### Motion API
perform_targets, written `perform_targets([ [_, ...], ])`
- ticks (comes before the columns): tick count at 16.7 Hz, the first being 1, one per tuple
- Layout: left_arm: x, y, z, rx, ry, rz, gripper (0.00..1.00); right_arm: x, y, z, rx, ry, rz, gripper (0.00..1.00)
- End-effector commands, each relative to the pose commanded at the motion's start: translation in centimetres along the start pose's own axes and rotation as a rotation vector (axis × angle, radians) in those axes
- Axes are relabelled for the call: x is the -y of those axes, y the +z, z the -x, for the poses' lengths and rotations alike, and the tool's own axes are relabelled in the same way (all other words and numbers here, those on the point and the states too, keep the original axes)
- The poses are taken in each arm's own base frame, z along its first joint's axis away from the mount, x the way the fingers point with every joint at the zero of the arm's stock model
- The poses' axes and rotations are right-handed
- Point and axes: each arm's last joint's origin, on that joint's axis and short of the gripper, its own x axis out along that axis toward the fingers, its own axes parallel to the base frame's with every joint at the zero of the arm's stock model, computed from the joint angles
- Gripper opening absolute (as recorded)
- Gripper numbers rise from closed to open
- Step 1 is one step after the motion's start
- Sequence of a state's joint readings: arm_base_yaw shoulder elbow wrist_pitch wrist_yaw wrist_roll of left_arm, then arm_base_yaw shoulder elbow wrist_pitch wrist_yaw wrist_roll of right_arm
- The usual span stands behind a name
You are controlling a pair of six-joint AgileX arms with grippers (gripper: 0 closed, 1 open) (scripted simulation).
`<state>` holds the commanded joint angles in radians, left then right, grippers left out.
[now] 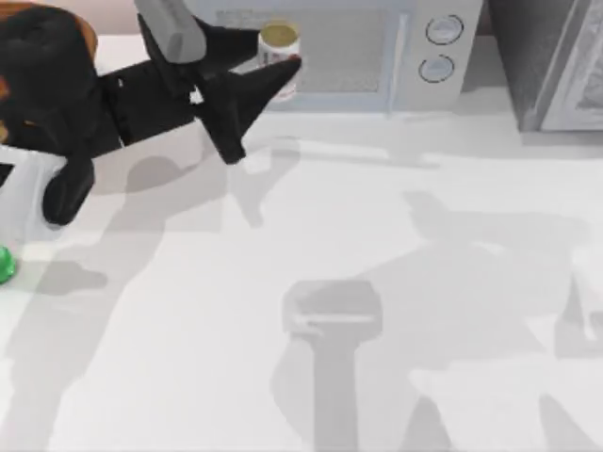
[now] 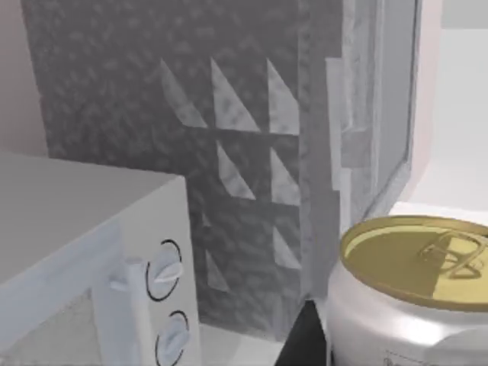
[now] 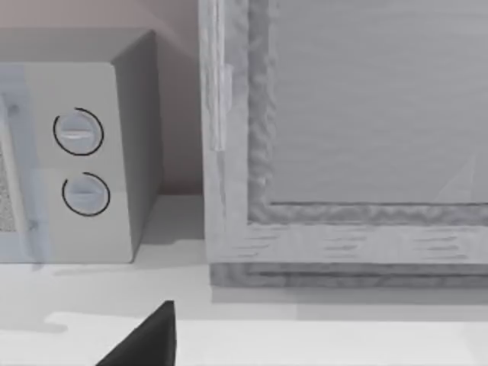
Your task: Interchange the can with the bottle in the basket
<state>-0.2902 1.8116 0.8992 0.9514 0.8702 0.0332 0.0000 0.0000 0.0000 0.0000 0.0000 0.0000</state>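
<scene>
Closest to the left wrist camera, the can [image 2: 415, 293] shows its gold top. From above, my left claw [image 1: 266, 105] is spread wide around the can [image 1: 279, 52], in front of the microwave [image 1: 377, 47]. At the table's [image 1: 377, 235] left edge sits the green bottle [image 1: 4, 264]; the basket [image 1: 83, 28] peeks behind the arm. Whether my right claw [image 3: 145, 339] is open or closed, I cannot tell.

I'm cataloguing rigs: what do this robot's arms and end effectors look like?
The left arm is matte black and chunky, with a grey link on top and a white block near its base. Its end effector has two black, tapered, pointed fingers. No cables or markings are visible.
</scene>
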Motion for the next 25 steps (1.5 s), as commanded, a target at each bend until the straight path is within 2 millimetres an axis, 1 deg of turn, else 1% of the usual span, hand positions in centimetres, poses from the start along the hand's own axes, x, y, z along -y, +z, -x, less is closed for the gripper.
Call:
perform_targets([
  [3, -1.3, -5.5, -3.5, 0.001, -0.166, 0.007, 0.00, 0.0, 0.0, 0.0, 0.000, 0.000, 0.000, 1.00],
  [5, -1.5, -9.3, -5.1, -0.003, -0.261, 0.017, 0.00, 0.0, 0.0, 0.0, 0.000, 0.000, 0.000, 1.00],
  [8, -1.1, -14.5, -6.4, -0.013, -0.370, 0.037, 0.00, 0.0, 0.0, 0.0, 0.000, 0.000, 0.000, 1.00],
  [10, -0.8, -17.0, -6.8, -0.019, -0.420, 0.050, 0.00, 0.0, 0.0, 0.0, 0.000, 0.000, 0.000, 1.00],
  [11, -0.6, -17.9, -6.9, -0.022, -0.435, 0.055, 0.00, 0.0, 0.0, 0.0, 0.000, 0.000, 0.000, 1.00],
  [13, -0.4, -18.7, -6.9, -0.025, -0.451, 0.060, 0.00, 0.0, 0.0, 0.0, 0.000, 0.000, 0.000, 1.00],
  [18, -0.4, -18.7, -6.9, -0.025, -0.451, 0.060, 0.00, 0.0, 0.0, 0.0, 0.000, 0.000, 0.000, 1.00],
  [25, -0.4, -18.7, -6.9, -0.025, -0.451, 0.060, 0.53, 0.0, 0.0, 0.0, 0.000, 0.000, 0.000, 1.00],
])
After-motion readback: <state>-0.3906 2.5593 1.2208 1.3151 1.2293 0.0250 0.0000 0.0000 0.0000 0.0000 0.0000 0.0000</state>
